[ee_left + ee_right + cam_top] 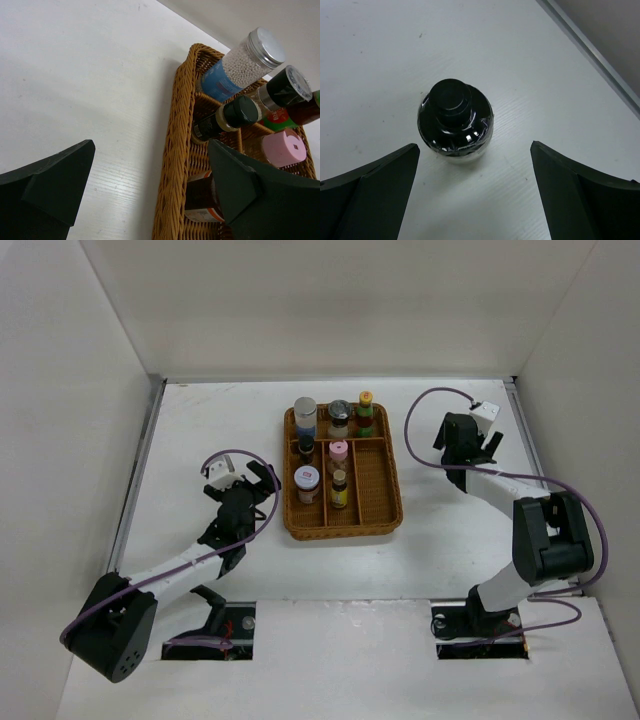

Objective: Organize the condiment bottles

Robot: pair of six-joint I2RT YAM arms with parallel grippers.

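Seven condiment bottles [338, 453] sit in one woven tray [385, 502]. An eighth, a black-capped bottle [454, 122], stands on the table [380, 60] between the right gripper [475, 155]'s spread, untouching fingers. The left gripper [150, 165], also spread, hangs beside the tray.

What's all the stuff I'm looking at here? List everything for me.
woven tray: one, brown, mid-table
silver-lidded bottle: one, white beads, blue label, tray's back row, left
black-capped jar: one, back row, middle
yellow-capped bottle: one, red and green, back row, right
dark bottle: one, black cap, left column
white-lidded jar: one, left column, nearer the arms
pink-capped bottle: one, centre column
small dark bottle: one, yellow label, centre column, nearer the arms
black-topped bottle: one, upright on the table, outside the tray
table: one, white
left gripper: one, black, open, beside the tray
right gripper: one, black, open, over the black-topped bottle
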